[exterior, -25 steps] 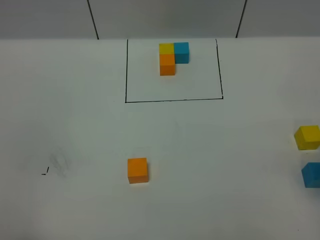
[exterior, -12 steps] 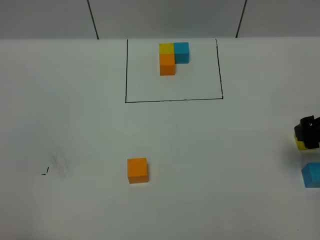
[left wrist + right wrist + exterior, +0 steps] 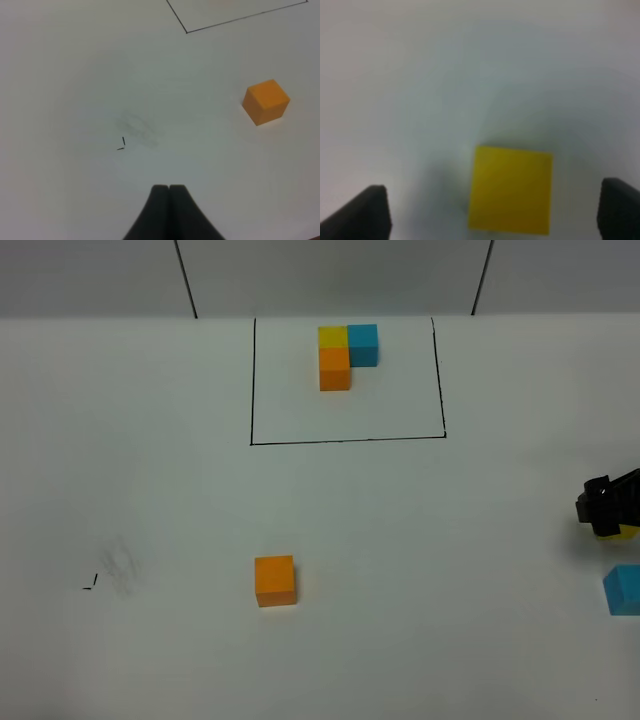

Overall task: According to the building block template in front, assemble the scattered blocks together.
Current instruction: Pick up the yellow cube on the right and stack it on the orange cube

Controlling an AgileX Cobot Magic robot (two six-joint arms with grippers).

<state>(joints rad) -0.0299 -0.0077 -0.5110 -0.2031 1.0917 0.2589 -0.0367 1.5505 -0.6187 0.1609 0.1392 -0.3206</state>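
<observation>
The right claw (image 3: 607,504), out of sight a second earlier, came in from the right edge of the desk (image 3: 420,550) over the yellow block (image 3: 511,190) and slid further inward, until its black body hid all but a thin strip of the block from above.

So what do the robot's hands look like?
Both are plain matte black. The left gripper is smooth and narrows to two rounded tips. The right gripper has chunkier, squarer fingers, which look a bit blurry here. No cables, stickers or markings show.
</observation>
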